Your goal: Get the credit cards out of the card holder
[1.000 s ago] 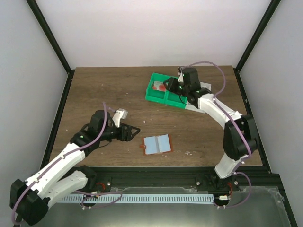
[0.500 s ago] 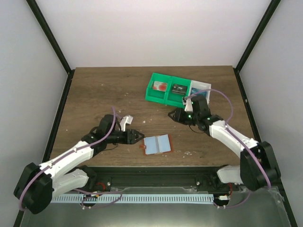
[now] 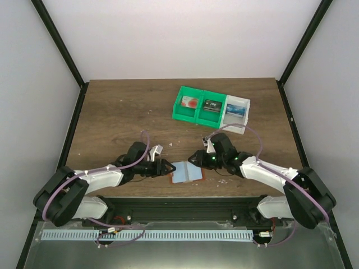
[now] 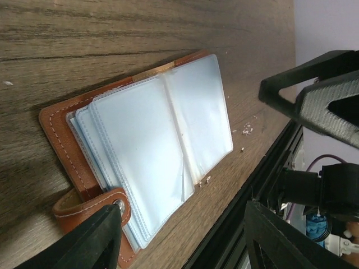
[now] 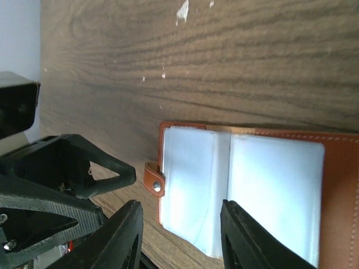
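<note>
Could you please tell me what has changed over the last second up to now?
The right gripper swung back from over the green bin to the far edge of the card holder. The left gripper slid right, up to the holder's left edge. Both are open and hold nothing. The holder lies open where it was; the green bin has not moved.

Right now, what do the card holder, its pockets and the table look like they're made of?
Card holder: cover looks like reddish-brown leather or imitation, matte, with pale stitching along the edge and a snap tab.
Pockets: thin soft plastic, pale blue, slightly glossy, creased with layered edges.
Table: wood or wood-look laminate, dark streaked grain, matte; can't tell which.
</note>
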Robot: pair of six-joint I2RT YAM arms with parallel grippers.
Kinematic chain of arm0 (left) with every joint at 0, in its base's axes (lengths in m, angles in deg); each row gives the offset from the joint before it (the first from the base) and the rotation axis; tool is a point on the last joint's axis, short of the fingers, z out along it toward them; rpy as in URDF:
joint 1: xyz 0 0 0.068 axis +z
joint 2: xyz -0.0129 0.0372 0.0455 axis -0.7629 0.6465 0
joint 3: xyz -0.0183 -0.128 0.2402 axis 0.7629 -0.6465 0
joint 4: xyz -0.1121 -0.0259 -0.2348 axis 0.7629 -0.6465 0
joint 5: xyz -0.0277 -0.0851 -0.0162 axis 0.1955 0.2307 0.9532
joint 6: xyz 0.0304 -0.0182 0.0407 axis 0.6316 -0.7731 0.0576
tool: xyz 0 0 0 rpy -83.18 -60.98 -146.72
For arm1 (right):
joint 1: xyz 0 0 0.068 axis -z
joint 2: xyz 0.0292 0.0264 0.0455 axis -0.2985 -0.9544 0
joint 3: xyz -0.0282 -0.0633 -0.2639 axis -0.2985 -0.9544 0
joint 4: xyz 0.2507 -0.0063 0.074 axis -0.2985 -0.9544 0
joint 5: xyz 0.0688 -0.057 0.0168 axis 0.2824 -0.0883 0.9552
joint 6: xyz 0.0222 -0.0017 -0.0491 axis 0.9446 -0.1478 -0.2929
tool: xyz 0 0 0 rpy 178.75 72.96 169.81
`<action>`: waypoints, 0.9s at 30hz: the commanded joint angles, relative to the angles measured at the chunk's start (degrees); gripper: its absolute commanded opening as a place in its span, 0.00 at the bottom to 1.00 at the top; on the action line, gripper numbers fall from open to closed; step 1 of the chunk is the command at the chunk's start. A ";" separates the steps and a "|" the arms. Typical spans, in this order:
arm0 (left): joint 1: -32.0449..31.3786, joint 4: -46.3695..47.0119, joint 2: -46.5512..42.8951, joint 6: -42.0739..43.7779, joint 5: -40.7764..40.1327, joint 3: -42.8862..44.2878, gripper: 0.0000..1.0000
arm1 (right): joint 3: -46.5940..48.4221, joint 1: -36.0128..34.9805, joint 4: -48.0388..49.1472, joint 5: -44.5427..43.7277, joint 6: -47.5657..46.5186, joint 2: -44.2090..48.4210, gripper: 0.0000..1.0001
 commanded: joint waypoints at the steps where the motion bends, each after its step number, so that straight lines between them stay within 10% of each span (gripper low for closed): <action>1: 0.49 8.32 1.82 -3.04 2.64 -1.52 0.61 | 2.07 -3.97 0.69 -4.24 2.18 -1.94 0.40; 27: 4.57 17.77 -2.80 -14.77 2.43 -10.50 0.48 | 14.43 -17.27 -12.26 -24.96 -0.02 -17.90 0.39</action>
